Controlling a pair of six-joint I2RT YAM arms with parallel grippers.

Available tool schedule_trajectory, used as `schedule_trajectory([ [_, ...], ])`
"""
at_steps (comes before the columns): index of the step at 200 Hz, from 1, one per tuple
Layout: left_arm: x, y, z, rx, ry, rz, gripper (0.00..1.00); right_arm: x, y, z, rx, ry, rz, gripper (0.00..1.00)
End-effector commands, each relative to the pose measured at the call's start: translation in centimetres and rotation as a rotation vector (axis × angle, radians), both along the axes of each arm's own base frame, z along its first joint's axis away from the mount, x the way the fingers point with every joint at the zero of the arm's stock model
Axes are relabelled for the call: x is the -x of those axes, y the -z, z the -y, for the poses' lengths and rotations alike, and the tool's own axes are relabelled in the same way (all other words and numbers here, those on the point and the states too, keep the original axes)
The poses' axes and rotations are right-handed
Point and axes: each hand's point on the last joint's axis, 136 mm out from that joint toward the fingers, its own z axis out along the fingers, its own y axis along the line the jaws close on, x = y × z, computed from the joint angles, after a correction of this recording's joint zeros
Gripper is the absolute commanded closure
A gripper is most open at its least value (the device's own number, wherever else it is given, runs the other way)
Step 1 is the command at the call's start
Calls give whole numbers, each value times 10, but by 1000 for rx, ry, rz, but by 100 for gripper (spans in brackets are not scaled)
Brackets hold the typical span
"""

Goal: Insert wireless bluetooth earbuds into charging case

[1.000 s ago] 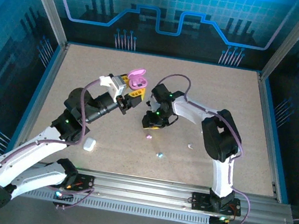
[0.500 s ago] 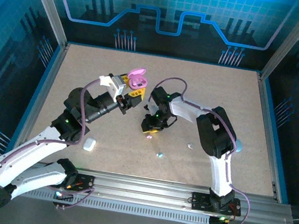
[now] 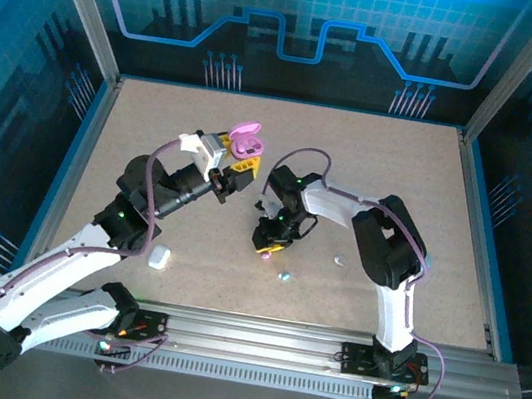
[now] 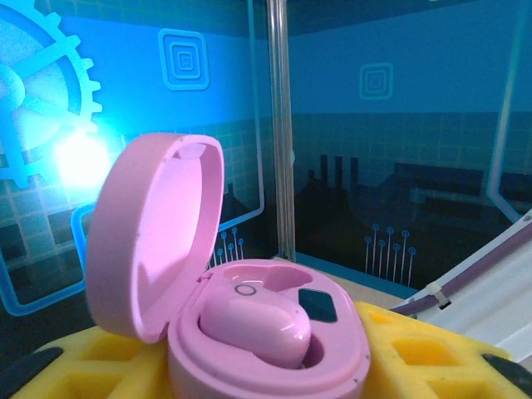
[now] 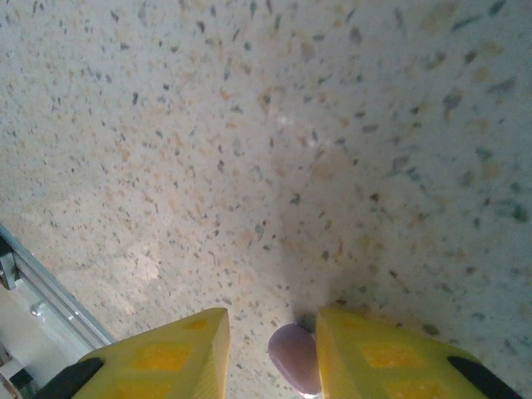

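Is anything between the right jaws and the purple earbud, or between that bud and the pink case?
Nothing visible. The purple earbud lies bare on the table between the right gripper's jaws. The pink case, held up by the left gripper, has its lid open; one socket holds a pink bud, the other looks free.

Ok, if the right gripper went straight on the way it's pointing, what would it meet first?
Probably the purple earbud, lying on the table between the open fingers of the right gripper; then the table itself. Depth is hard to judge.
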Motion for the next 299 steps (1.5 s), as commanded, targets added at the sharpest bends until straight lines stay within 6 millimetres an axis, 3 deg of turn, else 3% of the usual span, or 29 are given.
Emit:
schedule_trajectory([
  [1,4,-20,0,33,19,36,53,16,-13,1,-8,-26,-20,66],
  [123,5,-23,0,40,24,36,53,0,-15,-5,86,-162,125,65],
  [197,6,-23,0,37,26,37,53,12,-1,-4,183,-434,205,64],
  [299,7,-22,-1,38,24,38,53,21,10,7,300,-561,238,66],
])
